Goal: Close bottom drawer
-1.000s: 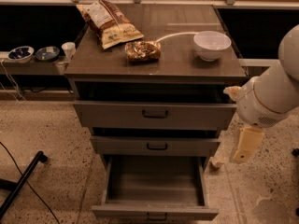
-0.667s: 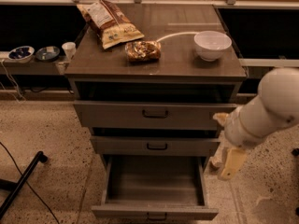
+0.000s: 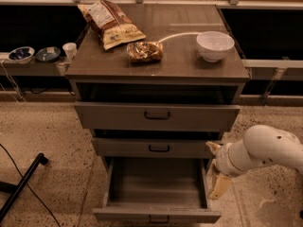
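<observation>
The bottom drawer (image 3: 157,215) of the grey cabinet stands pulled far out, its deep grey box empty, its small black handle at the frame's lower edge. The middle drawer (image 3: 158,148) and top drawer (image 3: 157,116) stick out a little. My gripper (image 3: 218,185) hangs at the end of the white arm, just right of the open bottom drawer's right wall, pale fingers pointing down, touching nothing that I can see.
On the cabinet top lie a chip bag (image 3: 111,22), a small snack packet (image 3: 145,51) and a white bowl (image 3: 215,45). Small bowls and a cup (image 3: 69,50) sit on a low shelf at left. A black leg and cable (image 3: 23,183) cross the floor at lower left.
My arm has dropped lower and drawn in toward the right side of the open bottom drawer. The drawers have not moved.
</observation>
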Available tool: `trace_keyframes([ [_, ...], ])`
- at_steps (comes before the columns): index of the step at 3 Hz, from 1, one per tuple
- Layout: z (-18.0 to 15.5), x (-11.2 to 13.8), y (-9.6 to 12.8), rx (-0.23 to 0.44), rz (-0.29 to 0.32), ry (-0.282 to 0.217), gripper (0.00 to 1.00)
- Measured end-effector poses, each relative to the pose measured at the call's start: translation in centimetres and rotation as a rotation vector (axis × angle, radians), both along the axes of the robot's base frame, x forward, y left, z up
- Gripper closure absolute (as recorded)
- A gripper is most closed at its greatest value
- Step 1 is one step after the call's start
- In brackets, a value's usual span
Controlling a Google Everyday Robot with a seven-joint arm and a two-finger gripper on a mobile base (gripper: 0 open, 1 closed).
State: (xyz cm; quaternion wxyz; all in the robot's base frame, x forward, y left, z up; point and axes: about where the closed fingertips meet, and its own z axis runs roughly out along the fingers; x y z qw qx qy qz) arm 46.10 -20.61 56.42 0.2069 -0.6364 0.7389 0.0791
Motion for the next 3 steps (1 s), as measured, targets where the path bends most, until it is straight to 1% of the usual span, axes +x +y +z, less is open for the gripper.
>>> trace_keyframes([
  [1,-1.3,0.0,0.2,0.01,0.011,0.011,0.0],
  [2,-7.3,-0.8,1.6,0.065,0.092,-0.042,0.0],
  [3,-12.7,-2.7,2.6,0.118,0.2,-0.103,0.0],
])
